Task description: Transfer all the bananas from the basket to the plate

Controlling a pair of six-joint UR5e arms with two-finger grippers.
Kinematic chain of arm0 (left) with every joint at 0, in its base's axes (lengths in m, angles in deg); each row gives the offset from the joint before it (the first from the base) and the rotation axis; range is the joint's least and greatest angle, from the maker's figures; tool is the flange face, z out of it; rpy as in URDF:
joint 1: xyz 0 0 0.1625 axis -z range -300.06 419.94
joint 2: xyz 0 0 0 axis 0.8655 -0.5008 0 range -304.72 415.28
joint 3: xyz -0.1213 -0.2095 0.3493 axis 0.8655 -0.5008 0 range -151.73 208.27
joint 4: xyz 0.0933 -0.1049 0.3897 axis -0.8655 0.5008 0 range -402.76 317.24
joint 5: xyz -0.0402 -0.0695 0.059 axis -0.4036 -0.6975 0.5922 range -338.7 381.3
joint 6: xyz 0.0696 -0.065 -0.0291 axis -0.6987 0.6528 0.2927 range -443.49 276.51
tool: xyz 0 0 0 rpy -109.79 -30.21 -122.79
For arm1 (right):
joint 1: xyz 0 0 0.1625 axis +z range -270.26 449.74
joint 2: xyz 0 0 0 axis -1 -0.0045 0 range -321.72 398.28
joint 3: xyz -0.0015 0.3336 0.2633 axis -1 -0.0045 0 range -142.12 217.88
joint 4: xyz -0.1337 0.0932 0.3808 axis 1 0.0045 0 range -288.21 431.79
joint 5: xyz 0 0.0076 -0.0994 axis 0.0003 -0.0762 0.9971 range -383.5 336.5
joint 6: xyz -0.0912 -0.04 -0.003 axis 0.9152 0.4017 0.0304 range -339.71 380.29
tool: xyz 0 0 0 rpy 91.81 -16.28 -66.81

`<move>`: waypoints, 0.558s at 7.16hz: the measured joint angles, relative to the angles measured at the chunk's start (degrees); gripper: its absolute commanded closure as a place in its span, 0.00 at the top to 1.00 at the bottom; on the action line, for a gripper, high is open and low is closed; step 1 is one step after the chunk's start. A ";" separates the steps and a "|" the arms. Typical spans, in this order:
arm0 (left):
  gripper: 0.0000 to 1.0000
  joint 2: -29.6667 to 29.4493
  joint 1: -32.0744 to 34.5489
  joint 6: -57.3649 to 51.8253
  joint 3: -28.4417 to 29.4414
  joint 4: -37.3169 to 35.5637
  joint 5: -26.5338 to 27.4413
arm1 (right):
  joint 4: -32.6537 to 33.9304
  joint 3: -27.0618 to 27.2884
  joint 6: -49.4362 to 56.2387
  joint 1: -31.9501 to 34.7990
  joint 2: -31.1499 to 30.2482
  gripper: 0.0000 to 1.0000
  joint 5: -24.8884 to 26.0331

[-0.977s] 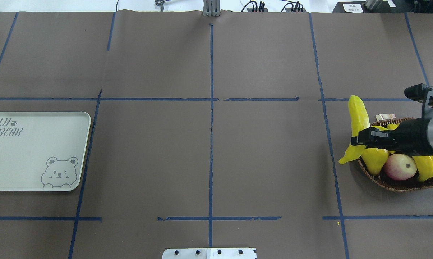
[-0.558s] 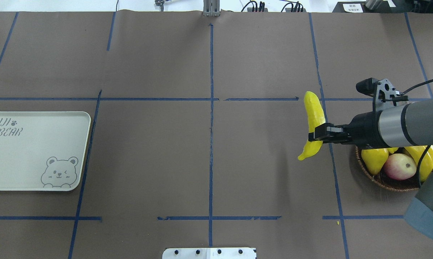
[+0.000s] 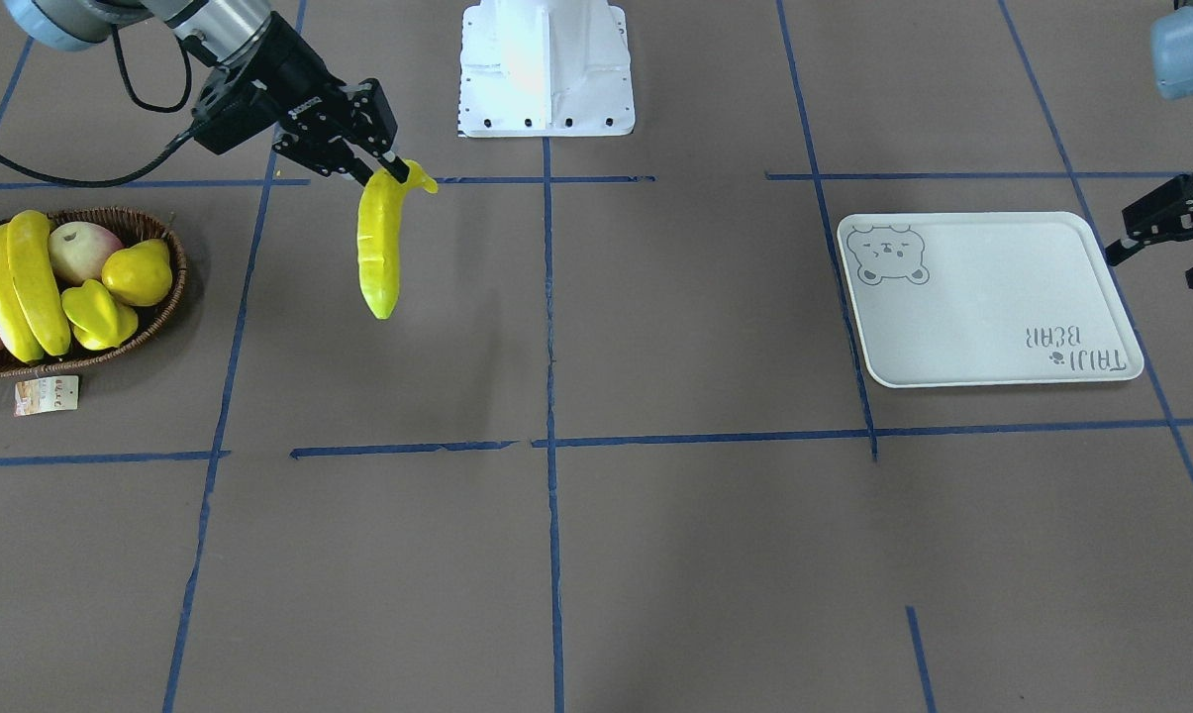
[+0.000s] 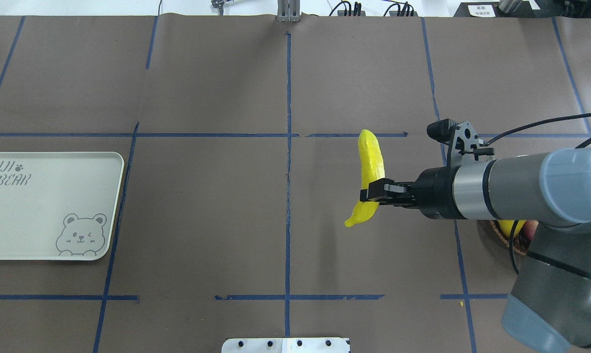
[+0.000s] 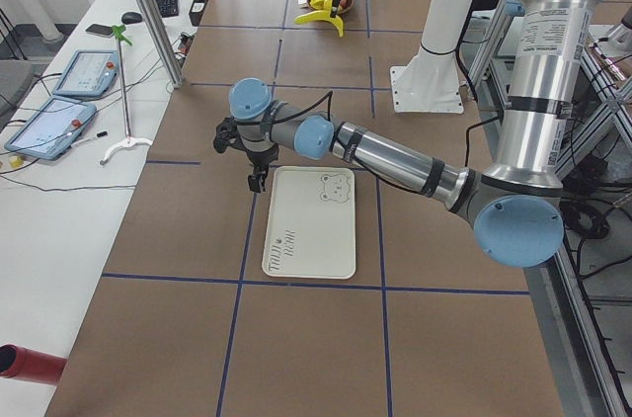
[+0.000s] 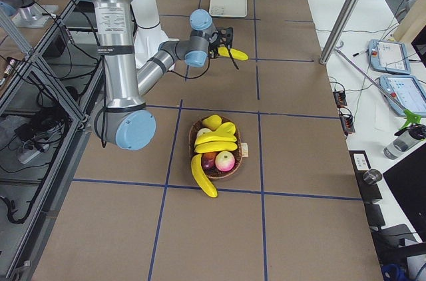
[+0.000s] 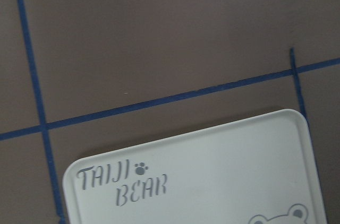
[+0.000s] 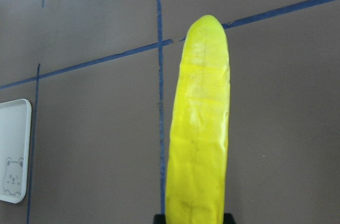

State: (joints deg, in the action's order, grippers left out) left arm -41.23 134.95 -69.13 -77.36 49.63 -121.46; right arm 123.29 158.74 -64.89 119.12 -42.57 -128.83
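Note:
My right gripper (image 4: 369, 193) is shut on the stem end of a yellow banana (image 4: 371, 157), which hangs above the table right of centre; the same banana (image 3: 378, 248) shows well clear of the basket (image 3: 172, 297). Two more bananas (image 3: 22, 282) lie in the wicker basket, and one banana (image 6: 203, 178) hangs over its rim. The plate (image 4: 45, 215) sits bare at the far left. My left gripper (image 3: 1165, 243) hovers open beside the plate's outer edge, holding nothing. In the right wrist view the banana (image 8: 199, 128) fills the middle.
The basket also holds an apple (image 3: 81, 248), a pear (image 3: 139, 277) and a starfruit (image 3: 96, 312); a paper tag (image 3: 47, 394) lies by its rim. The robot base (image 3: 545, 64) stands at the table's middle edge. Brown table between banana and plate carries only blue tape lines.
My right gripper has carried the banana out from over the basket and leftward toward the table's centre. The plate has not moved, but the left arm has.

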 measured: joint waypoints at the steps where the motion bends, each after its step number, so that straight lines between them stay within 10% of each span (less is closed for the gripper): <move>1: 1.00 -1.62 -3.19 7.50 -0.29 3.70 -1.31 | -5.38 -2.04 -1.90 -3.29 0.77 0.01 4.51; 4: 1.00 -10.67 -14.63 36.14 1.02 15.63 -1.52 | -21.32 -10.47 -3.59 -9.77 4.03 0.01 14.04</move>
State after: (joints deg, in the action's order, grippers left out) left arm -51.90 120.33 -32.99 -76.34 65.26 -122.98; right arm 101.97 148.27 -68.48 109.36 -38.54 -114.79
